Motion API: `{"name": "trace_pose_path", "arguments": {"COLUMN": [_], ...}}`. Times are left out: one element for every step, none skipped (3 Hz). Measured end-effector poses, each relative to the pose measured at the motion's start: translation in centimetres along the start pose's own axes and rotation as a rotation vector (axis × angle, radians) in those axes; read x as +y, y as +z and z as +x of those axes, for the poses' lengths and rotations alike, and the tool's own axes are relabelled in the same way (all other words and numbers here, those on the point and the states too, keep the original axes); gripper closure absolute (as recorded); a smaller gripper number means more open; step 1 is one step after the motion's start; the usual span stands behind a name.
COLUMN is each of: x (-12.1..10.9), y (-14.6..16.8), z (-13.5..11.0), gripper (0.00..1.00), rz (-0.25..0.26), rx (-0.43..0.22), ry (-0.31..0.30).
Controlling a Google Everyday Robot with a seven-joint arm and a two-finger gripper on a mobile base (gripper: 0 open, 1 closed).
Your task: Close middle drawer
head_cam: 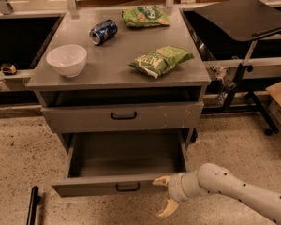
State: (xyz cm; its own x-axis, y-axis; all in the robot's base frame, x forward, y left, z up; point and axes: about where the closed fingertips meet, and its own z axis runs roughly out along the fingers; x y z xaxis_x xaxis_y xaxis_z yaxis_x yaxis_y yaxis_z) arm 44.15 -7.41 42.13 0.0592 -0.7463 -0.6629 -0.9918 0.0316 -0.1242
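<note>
The middle drawer (126,161) is pulled far out of the grey cabinet, and its long tray is bare. Its low front (84,188) carries a small black pull handle (127,187). My gripper (164,195) is at the right end of that front, on a white arm reaching in from the lower right. It is open and empty, with the upper fingertip (160,180) at the front's top edge and the lower one (168,209) below the front. The taller top front (122,116) is shut. The lowest front is hidden.
The cabinet top (107,64) holds a white bowl (66,59), a blue can (103,31) on its side and two green snack bags (160,60). A black stand (246,18) is on the right. A black bar (32,205) lies on the floor at lower left.
</note>
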Motion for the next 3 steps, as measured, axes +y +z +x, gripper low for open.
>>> {"name": "trace_pose_path", "arguments": {"x": [0.0, 0.1, 0.48], "y": [0.0, 0.11, 0.52], "z": [0.0, -0.08, -0.38], "gripper": [0.0, 0.0, 0.0], "rz": [0.0, -0.006, -0.026], "rx": [0.0, 0.001, 0.005], "ry": [0.0, -0.002, -0.009]}}
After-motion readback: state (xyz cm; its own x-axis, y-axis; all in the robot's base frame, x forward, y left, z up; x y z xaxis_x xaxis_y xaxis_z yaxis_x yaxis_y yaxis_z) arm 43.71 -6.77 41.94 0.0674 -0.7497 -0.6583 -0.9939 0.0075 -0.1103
